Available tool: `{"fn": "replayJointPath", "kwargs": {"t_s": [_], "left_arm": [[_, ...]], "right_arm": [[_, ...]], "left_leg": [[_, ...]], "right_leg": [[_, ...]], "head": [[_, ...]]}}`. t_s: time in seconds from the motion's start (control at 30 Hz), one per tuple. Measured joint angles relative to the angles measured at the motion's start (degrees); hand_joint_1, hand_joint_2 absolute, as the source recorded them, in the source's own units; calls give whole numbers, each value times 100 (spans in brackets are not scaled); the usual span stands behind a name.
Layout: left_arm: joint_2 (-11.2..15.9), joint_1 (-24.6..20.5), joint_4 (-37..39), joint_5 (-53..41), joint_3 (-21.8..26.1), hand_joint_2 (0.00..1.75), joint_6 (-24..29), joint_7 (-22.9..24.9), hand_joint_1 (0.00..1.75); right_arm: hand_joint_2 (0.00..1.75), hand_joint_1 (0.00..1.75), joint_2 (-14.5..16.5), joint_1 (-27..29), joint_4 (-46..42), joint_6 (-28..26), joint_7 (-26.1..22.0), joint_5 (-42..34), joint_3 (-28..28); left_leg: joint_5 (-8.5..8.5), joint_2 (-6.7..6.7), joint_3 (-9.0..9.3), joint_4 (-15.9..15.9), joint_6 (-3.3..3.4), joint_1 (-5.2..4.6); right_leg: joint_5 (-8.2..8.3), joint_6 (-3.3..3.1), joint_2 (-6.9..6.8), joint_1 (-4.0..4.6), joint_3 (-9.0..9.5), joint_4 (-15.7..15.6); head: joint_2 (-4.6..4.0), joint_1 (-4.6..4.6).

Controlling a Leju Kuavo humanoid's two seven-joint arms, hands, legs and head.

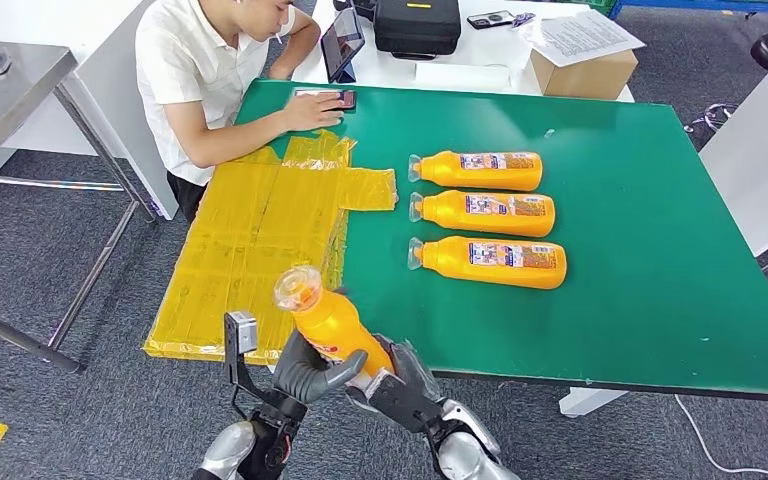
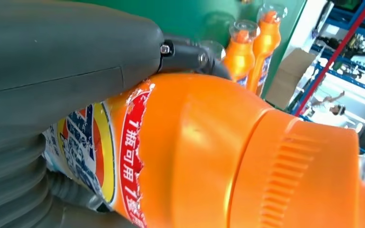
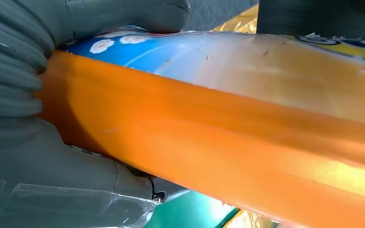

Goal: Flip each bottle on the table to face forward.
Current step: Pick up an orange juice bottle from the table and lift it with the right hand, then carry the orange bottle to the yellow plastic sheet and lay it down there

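Both left hand [image 1: 312,368] and right hand [image 1: 392,385] gripping rigid, slick-looking orange bottle [image 1: 328,322] mid-body, lower centre; likely light.

Bright even overhead light, soft shadows; wrist views blurry up close, w/ glare.

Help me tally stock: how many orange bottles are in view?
4: three lie side by side on the green table, far, middle, near; the fourth bottle is held by both hands.
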Motion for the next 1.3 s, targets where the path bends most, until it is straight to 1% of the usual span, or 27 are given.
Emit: {"fn": "replayJointPath", "kwargs": {"t_s": [0.03,0.07,0.1,0.2,0.4,0.53,0.73,0.8,0.87,0.93,0.97,1.03,1.1,1.17,1.2,1.23,1.3], "left_arm": [[-1,-34,41,-2,-2,175,18,-15,175],[-1,-60,74,4,-3,175,15,-34,175],[-2,-81,97,11,-3,175,8,-58,175],[-3,-112,132,12,-2,175,72,-113,175],[-1,-114,134,-53,32,175,486,-156,175],[8,-112,121,-92,132,175,703,-160,175],[39,-85,-38,-46,427,175,1084,-158,175],[50,-39,-119,-244,521,175,1399,-223,175],[89,32,-238,-1004,597,175,2008,-409,175],[146,108,-349,-2145,636,175,2672,-562,175],[175,139,-388,-2650,654,175,2913,-583,175],[230,171,-431,-3575,687,175,3257,-545,175],[299,168,-436,-4636,702,175,3524,-404,175],[382,91,-406,-5719,717,175,3613,-185,175],[425,-9,-365,-6177,728,175,3552,-49,175],[462,-130,-311,-6538,744,175,3447,83,175],[523,-383,-182,-6965,775,175,3211,292,175]], "right_arm": [[175,33,8,-11,8,-39,16,10,15],[175,6,18,-18,12,-69,27,13,27],[175,0,29,-20,14,-103,35,17,41],[175,0,69,-19,14,-288,39,62,93],[175,0,116,17,1,-802,21,322,190],[0,0,122,53,-6,-1282,75,688,267],[0,0,142,117,2,-2357,252,1346,322],[0,0,160,198,-25,-2751,379,1700,268],[0,0,236,440,-235,-3058,332,2384,-26],[0,0,399,793,-619,-3155,55,3059,-608],[0,0,496,948,-812,-3168,-109,3245,-926],[0,0,691,1204,-1210,-3180,-504,3354,-1552],[0,0,896,1410,-1705,-3186,-903,3259,-2130],[0,0,1075,1561,-2327,-3189,-1081,2991,-2599],[0,0,1139,1616,-2670,-3192,-1103,2809,-2783],[0,0,1184,1655,-2978,-3199,-1110,2625,-2926],[0,0,1236,1715,-3440,-3215,-1118,2332,-3088]], "left_leg": [[0,0,0,0,0,0],[0,0,0,0,0,0],[0,0,0,0,0,0],[0,1,0,0,0,1],[0,0,-2,0,0,1],[0,0,-3,0,0,1],[0,0,-2,0,0,1],[0,0,-2,0,0,1],[0,-3,-3,0,0,1],[0,-11,-6,0,-1,2],[0,-17,-7,0,-1,2],[5,-28,-10,-1,-1,3],[13,-36,-16,-2,-7,3],[28,-45,-26,-2,-8,3],[38,-51,-32,-2,-7,3],[48,-56,-36,-3,-6,3],[63,-55,-42,-3,-8,2]], "right_leg": [[0,0,0,0,0,0],[0,0,0,0,0,0],[0,0,0,0,0,1],[0,0,0,1,-1,1],[0,0,0,0,-3,1],[0,0,0,0,-3,1],[0,0,0,1,-3,1],[0,-1,0,1,-3,1],[-1,-1,-3,1,-4,1],[-3,-1,-9,2,-7,0],[-4,-1,-12,2,-9,0],[-12,-5,-23,2,-30,-1],[-17,-10,-34,2,-65,-2],[-15,-10,-43,2,-84,-2],[-10,-12,-50,2,-87,-2],[-2,-16,-56,2,-87,-2],[27,-17,-59,2,-64,0]], "head": [[0,0],[0,0],[0,0],[0,1],[0,-1],[0,0],[0,0],[0,0],[0,1],[0,-1],[0,-1],[0,1],[0,2],[0,0],[0,1],[0,2],[0,2]]}}
